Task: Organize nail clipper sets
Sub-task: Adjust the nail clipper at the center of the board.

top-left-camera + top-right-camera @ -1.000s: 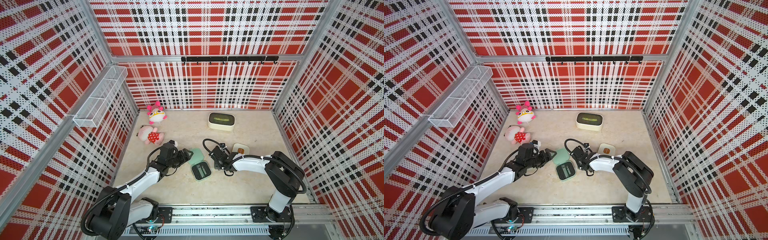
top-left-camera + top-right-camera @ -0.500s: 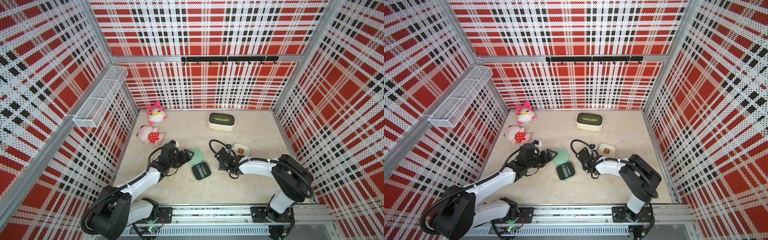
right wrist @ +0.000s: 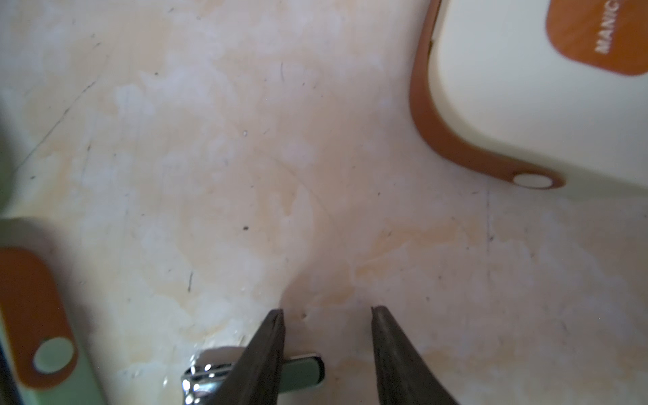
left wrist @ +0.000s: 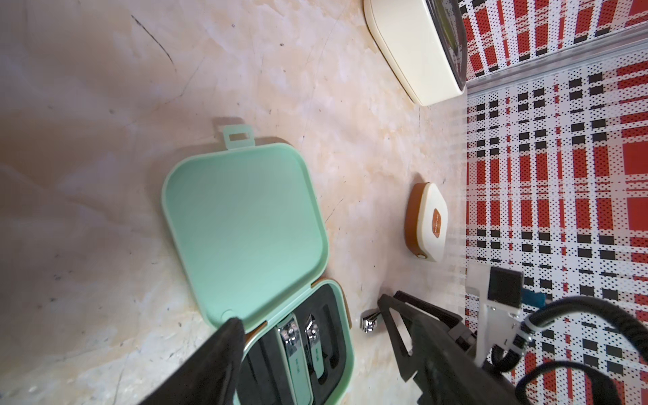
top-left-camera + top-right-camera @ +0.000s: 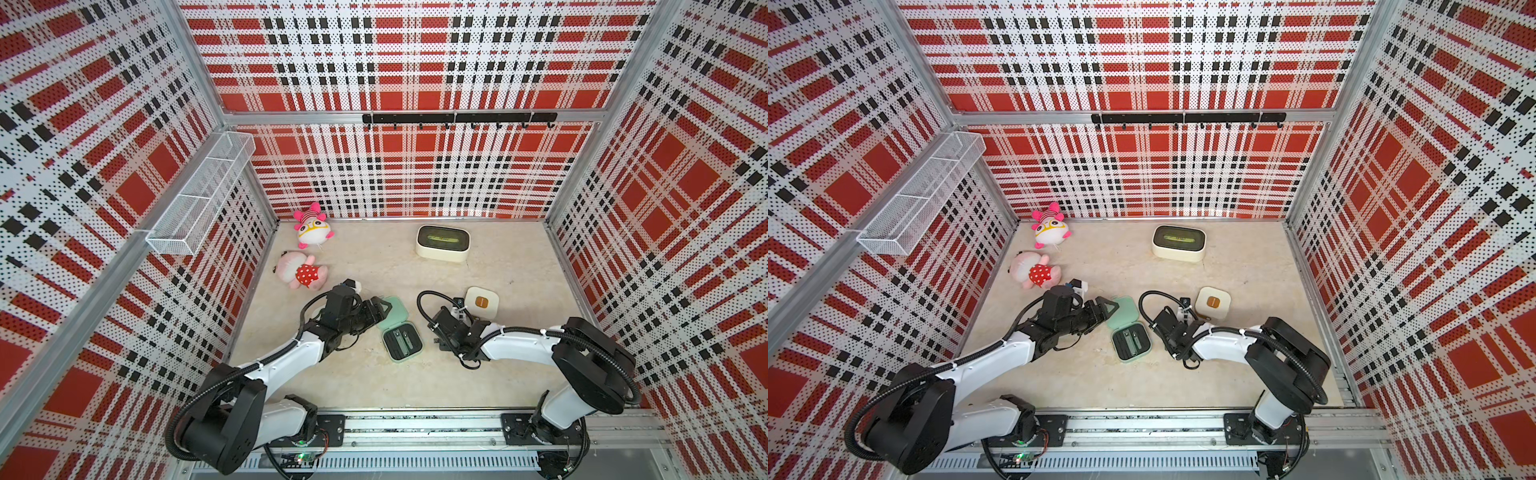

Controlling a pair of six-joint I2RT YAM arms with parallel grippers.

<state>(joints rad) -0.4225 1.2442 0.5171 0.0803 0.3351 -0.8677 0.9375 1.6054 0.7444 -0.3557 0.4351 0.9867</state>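
green case (image 5: 402, 341): open flat on the table (image 5: 374, 376), two clippers (image 4: 292, 350) in its black slots, room for more | loose clipper (image 3: 301, 373): on the table near it | right gripper (image 3: 328, 310): spread, low over that clipper, pinching nothing, likely lining up a grab | left gripper (image 5: 379, 308): spread by the lid (image 4: 245, 224), empty, maybe to steady it

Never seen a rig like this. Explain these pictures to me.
Two robot arms stand on a rail at a table. Two pictures look down from above; two come from cameras on the arms' wrists. On the table lie an open mint case with two clippers inside, a shut cream case, a loose clipper, a bigger box and two plush toys. The left end effector is open at the mint case; the right end effector is open at the loose clipper. Nothing is gripped, as far as shows.
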